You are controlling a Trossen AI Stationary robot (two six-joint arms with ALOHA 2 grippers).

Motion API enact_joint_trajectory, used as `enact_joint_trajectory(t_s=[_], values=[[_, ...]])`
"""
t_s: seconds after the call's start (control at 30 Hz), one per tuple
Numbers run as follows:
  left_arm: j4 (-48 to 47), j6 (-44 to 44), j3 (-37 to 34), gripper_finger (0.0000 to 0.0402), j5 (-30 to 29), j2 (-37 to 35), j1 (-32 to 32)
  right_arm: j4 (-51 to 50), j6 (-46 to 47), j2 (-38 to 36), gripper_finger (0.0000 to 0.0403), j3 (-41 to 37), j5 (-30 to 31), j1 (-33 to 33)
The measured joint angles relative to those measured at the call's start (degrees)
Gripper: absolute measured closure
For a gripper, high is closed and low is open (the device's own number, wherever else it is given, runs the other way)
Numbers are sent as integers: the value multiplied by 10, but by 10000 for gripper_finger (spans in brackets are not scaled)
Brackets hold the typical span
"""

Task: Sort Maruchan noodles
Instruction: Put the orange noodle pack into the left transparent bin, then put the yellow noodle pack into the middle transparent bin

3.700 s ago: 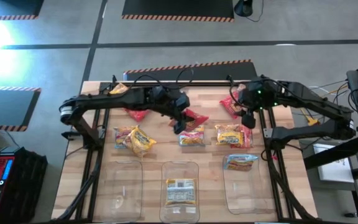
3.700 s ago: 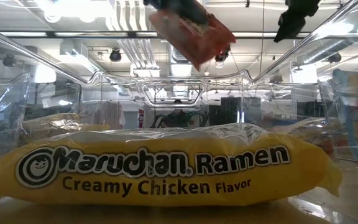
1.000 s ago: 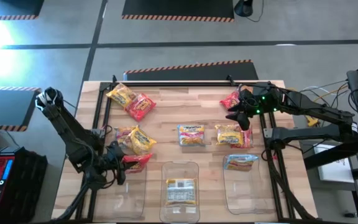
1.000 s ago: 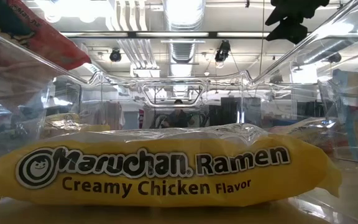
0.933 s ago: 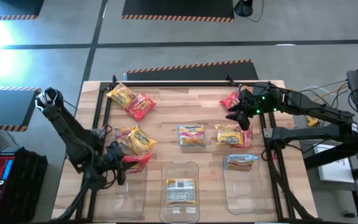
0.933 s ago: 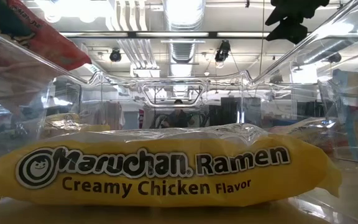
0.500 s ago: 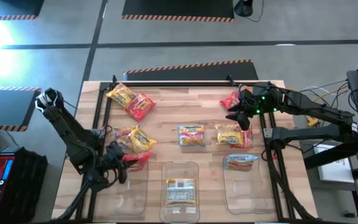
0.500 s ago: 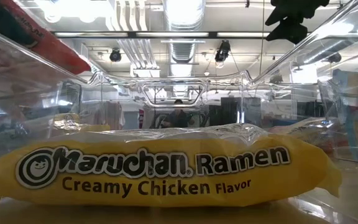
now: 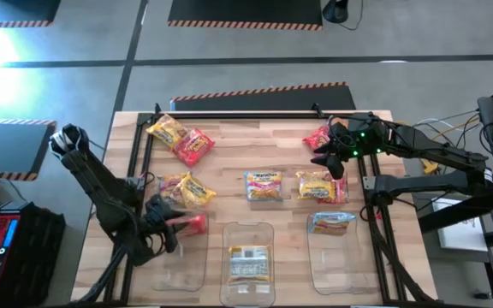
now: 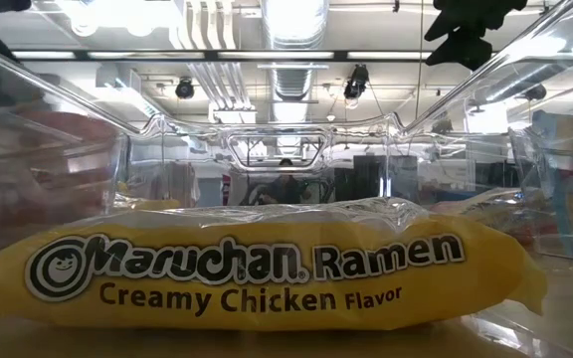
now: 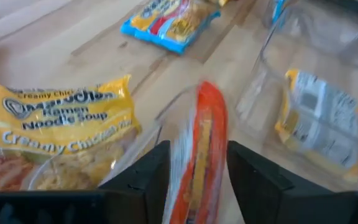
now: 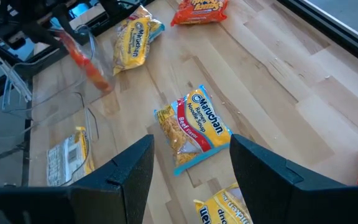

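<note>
Hanging over the far rim of the left clear bin (image 9: 178,257), the left gripper (image 9: 171,224) is seen with a red packet (image 9: 193,224) right at its fingertips, on the side toward the table's middle. In the left wrist view the red packet (image 11: 196,155) is blurred and stands on edge between the two dark fingers (image 11: 143,180), its long axis running straight out from the gripper. The jaws are parted, with a gap visible on either side of the packet, so the grip is judged to be loosened; whether the pads are touching the plastic cannot be told. The packet is judged to be dropping into, or about to drop into, the left bin, whose wall shows beneath it.

The right gripper (image 9: 335,161) is held above the table's far right part, its jaws spread and holding nothing. A blue-edged beef packet (image 12: 192,127) lies on the wood directly ahead of it, its long axis slanted across the line of the fingers, and a red packet (image 9: 317,139) lies just beside it at the far edge. That arm is the nearer one to both of these.

A yellow packet (image 9: 248,261) is lying in the middle bin (image 9: 248,233), and another packet (image 9: 332,223) in the right bin (image 9: 336,265).
</note>
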Motion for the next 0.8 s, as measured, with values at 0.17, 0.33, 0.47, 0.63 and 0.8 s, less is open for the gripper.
enact_joint_trajectory(t_s=[0.17, 0.33, 0.47, 0.63, 0.8], values=[[-1, -13, 0, 243, 21, 37, 0, 0, 0, 0, 204, 0, 0, 0], [-2, -30, 5, 241, 25, 62, 0, 0, 0, 0, 204, 0, 0, 0], [-29, -30, 25, 241, 20, 65, 0, 0, 0, 0, 204, 0, 0, 0], [-108, -29, 67, 241, 16, 63, 0, 0, 0, 0, 204, 0, 0, 0], [-151, -48, 107, 241, -1, 63, 3, 0, 0, 0, 204, 0, 0, 0]])
